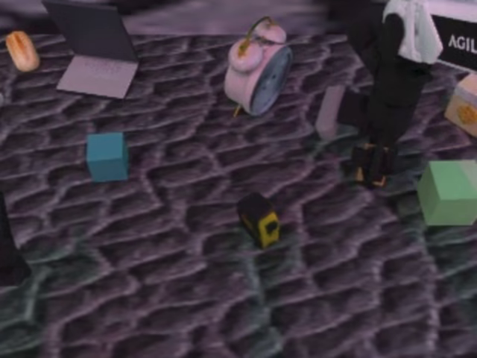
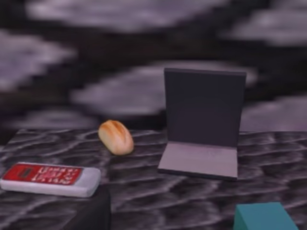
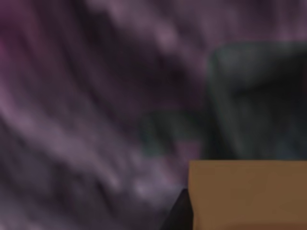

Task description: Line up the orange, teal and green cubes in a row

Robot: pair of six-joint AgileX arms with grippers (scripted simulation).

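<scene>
My right arm reaches down from the top view's upper right, with the right gripper (image 1: 370, 173) low over the table (image 1: 149, 298) right of centre. Orange shows between its dark fingers from above, and the lower right corner of the right wrist view is filled at close range by a flat orange face: the orange cube (image 3: 247, 194) sits in the jaws, fingers closed on it. I cannot tell from these frames whether the cube touches the table or hangs just above it.

The green cube (image 1: 449, 192) rests on the table at the right edge, just beside the right gripper on its right, apart from it. The teal cube (image 1: 106, 156) rests well off on the left side of the table; its top corner also shows in the left wrist view (image 2: 265, 217).

The left arm is parked at the left edge of the top view; only a dark sliver of it shows, and I cannot tell how its fingers stand.

Other items on the table:
- small black-and-yellow block (image 1: 259, 218) near centre, between the teal cube and the right gripper, tilted.
- pink alarm clock (image 1: 257, 68) at upper centre.
- open laptop (image 1: 95, 46) at upper left.
- bread roll (image 1: 21, 50) at far upper left.
- red-and-white remote (image 2: 50, 178), seen in the left wrist view only.
- cream box (image 1: 466, 106) at the right edge, above the green cube.
</scene>
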